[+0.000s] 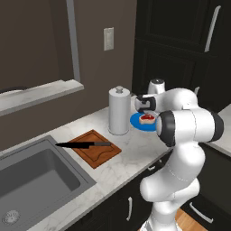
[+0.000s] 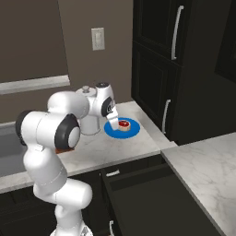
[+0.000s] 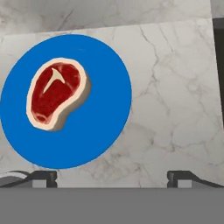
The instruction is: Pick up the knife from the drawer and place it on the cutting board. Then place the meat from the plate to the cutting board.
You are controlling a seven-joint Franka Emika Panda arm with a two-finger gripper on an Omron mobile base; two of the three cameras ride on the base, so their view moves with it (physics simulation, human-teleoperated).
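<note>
The black knife [image 1: 83, 145] lies across the reddish-brown cutting board [image 1: 97, 152] on the counter beside the sink. The meat [image 3: 54, 94], red with a pale rim, rests on the blue plate [image 3: 87, 131], left of the plate's centre in the hand view. My gripper [image 3: 112, 178] hangs open above the plate's edge, and nothing is between its fingertips [image 3: 41, 177]. From the base, the gripper [image 1: 149, 113] hovers just over the meat [image 1: 147, 118] and plate [image 1: 137, 122]. The drawer [image 2: 147, 193] stands pulled out below the counter, its inside dark.
A white paper-towel roll [image 1: 119, 111] stands just left of the plate. The grey sink [image 1: 36, 180] lies at the left. Tall black cabinets [image 2: 184, 69] rise at the right, with a marble counter [image 2: 207, 161] in front.
</note>
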